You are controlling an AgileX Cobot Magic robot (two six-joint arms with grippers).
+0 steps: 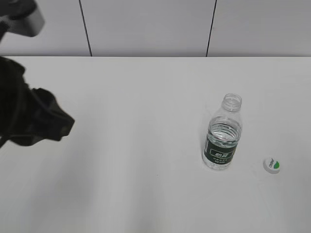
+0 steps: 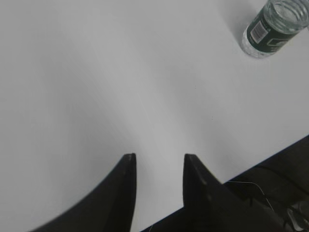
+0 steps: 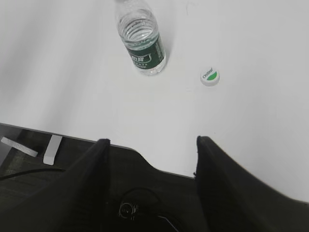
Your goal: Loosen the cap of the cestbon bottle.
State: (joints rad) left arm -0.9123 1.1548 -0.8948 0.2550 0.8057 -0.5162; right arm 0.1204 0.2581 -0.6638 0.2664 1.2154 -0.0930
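At far left of the exterior view, the left arm (image 1: 29,116), dark and blurred, raised over the white table (image 1: 136,145). In its wrist view, left gripper (image 2: 159,162) with the jaws apart and nothing between them, only bare table under the two black fingers (image 2: 126,174). Beyond them, at lower right of that view, the table's front edge and dark floor with some cables.

Wide free surface in the middle, with nothing in the way between the left arm and the bottle (image 1: 222,138).

Right of centre, one clear bottle standing upright, green label band around it, neck open and threads bare. Just to its right, well apart from the neck and not touching the bottle, one white cap (image 1: 271,165) with a green patch, lying flat on the table.

In the right wrist view, right gripper (image 3: 152,142) with the jaws wide apart and empty, at the near table edge, bottle and cap far in front. Behind the table, a pale wall with two dark vertical seams.
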